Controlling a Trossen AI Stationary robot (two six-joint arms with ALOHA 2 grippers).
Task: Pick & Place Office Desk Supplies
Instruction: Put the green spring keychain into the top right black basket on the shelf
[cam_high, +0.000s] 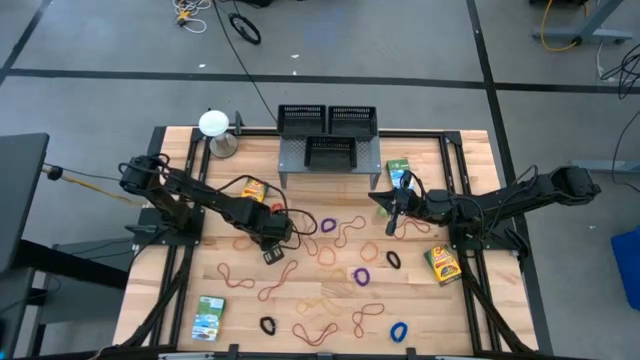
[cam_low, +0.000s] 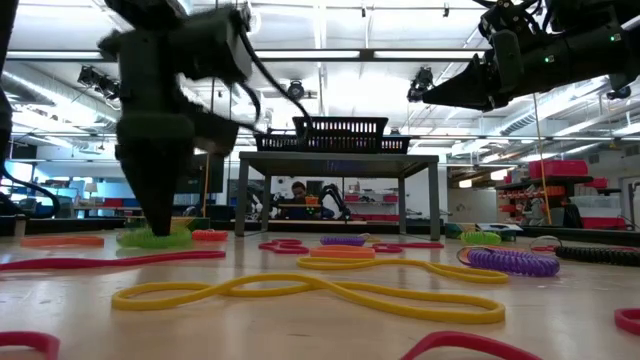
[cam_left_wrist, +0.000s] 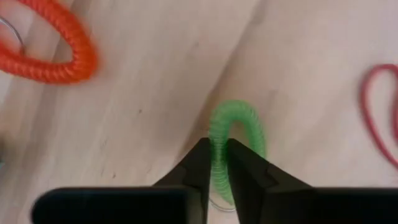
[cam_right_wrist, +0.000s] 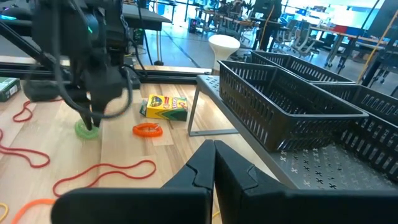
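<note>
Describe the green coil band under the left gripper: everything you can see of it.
The green coil band is a small, bright green, ribbed spiral loop that looks like plastic. It lies on the wooden table, with one side pinched between the left gripper's dark fingers. An orange coil band lies apart from it, and a yellow crayon box farther off.

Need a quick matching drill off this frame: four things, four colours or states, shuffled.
Things:
1. left gripper
2. right gripper
3. coiled loop beside the yellow card box
4. flat rubber band nearest the low camera

States:
A. red
B. shut on the green coiled loop
C. orange
D. shut, holding nothing, raised above the wooden table

Pairs: 1-B, 2-D, 3-C, 4-A
</note>
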